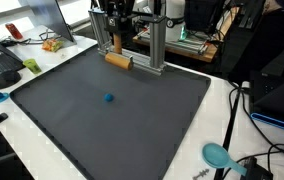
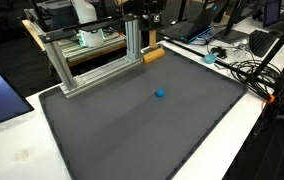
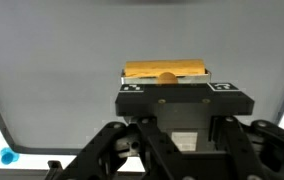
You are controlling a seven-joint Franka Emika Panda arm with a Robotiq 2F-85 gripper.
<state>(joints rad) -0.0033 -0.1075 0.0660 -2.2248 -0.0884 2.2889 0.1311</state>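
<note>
Wrist view: wooden object (image 3: 165, 71) in my gripper

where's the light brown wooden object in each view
In an exterior view: the light brown wooden object is held top centre, above the dark grey mat, by the aluminium frame.
In an exterior view: top centre, just right of the frame's end post.
Wrist view: dead centre.
Shared landmark: the mat, under the object in all three.

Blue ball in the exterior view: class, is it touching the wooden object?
No, the blue ball lies alone in the middle of the dark mat, clearly apart from the wooden object beside the metal frame.
</note>
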